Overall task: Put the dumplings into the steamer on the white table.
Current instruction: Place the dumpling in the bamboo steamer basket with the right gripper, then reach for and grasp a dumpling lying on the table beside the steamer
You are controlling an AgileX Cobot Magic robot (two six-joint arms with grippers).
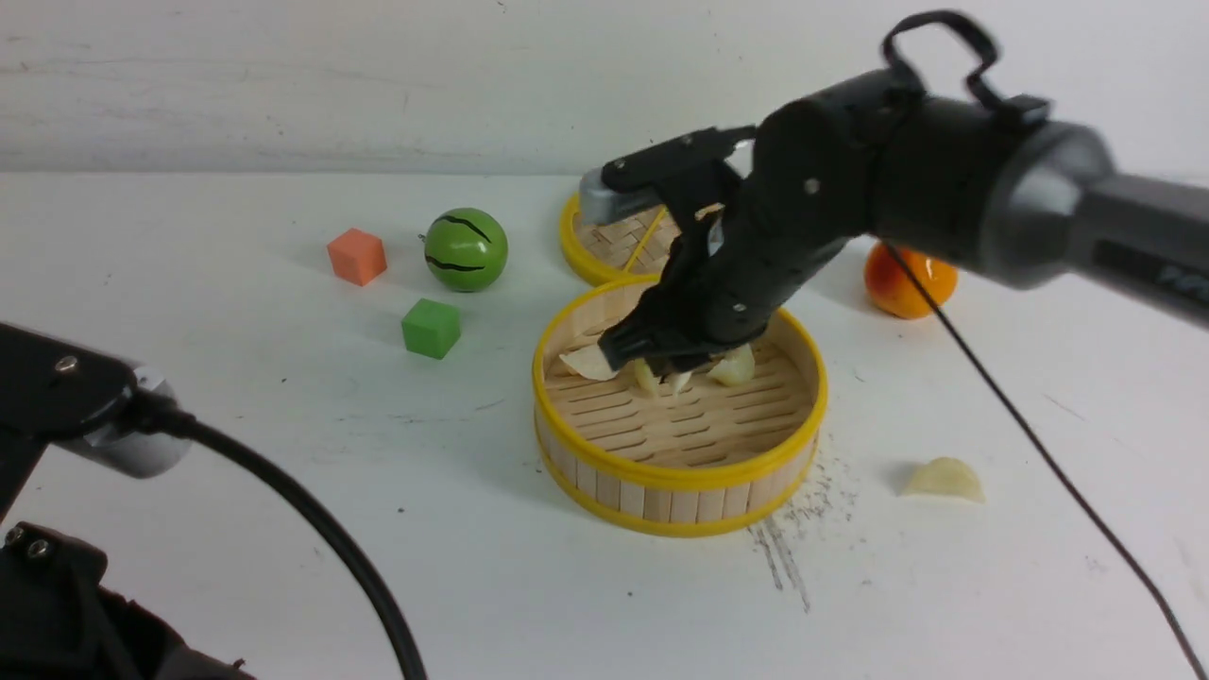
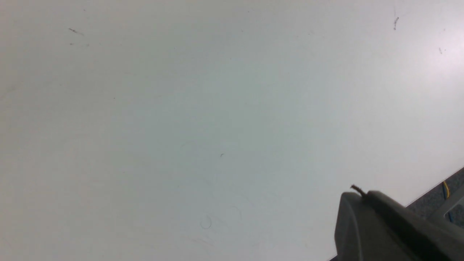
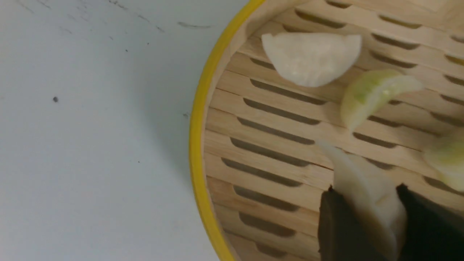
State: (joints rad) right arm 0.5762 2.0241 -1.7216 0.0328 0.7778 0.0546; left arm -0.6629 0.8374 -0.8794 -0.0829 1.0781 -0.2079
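While three dumplings [image 3: 311, 58] lie loose on the slatted floor of the steamer [image 1: 680, 477], toward its far side, a fourth dumpling [image 3: 362, 181] hangs just above the slats. It is pinched between the dark fingers [image 3: 337, 228] of the right gripper [image 1: 661, 364], which are narrowed onto it. A fifth dumpling [image 1: 942, 479] lies on the white table [image 1: 283, 472], near the steamer's right. Just behind the steamer sits the woven lid [image 1: 609, 247]. Only a grey edge of the left gripper [image 2: 380, 224] shows, but that gripper is shut.
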